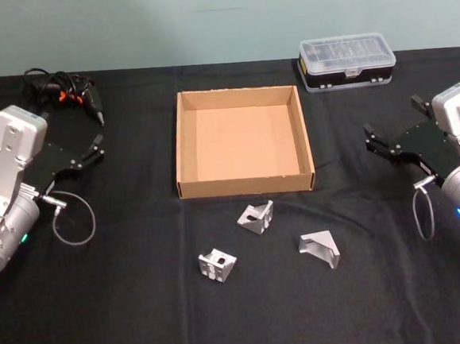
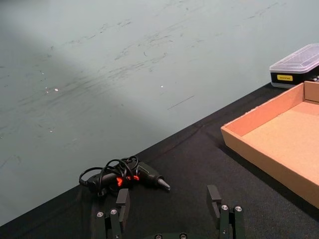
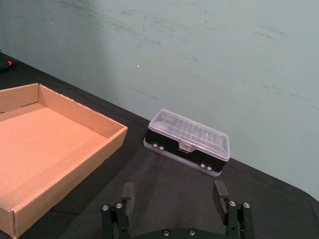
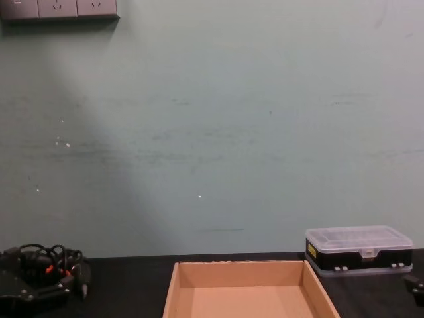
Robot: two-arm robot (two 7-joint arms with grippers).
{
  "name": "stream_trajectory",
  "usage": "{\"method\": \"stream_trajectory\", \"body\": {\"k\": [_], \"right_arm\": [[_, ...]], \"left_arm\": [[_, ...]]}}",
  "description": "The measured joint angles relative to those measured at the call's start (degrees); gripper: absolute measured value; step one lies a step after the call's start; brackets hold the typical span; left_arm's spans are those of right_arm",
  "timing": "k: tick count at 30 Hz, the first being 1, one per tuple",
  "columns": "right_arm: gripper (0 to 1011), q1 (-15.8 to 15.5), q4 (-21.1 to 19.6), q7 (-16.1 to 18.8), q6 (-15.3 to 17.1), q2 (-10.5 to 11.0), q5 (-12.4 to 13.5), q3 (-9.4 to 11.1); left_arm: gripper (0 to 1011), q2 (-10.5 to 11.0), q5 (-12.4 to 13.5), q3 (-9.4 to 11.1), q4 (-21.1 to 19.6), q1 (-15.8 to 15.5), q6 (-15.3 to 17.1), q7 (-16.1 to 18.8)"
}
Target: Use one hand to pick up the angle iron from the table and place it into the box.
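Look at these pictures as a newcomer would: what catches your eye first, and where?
The empty tan box sits at the centre of the black table, with three silver angle irons just in front of it: left, middle, right. The left gripper and right gripper hover open at either side, holding nothing.

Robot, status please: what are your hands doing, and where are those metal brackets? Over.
Left gripper and right gripper open, hovering either side of the box. Three angle irons on the table before it, none inside. Nothing blocking.
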Motion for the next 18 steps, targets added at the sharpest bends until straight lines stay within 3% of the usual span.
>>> {"method": "stream_trajectory", "body": {"k": [18], "right_arm": [[1003,0.0,0.0,0.0,0.0,0.0,0.0,0.0]], "left_arm": [[1011,0.0,0.0,0.0,0.0,0.0,0.0,0.0]]}}
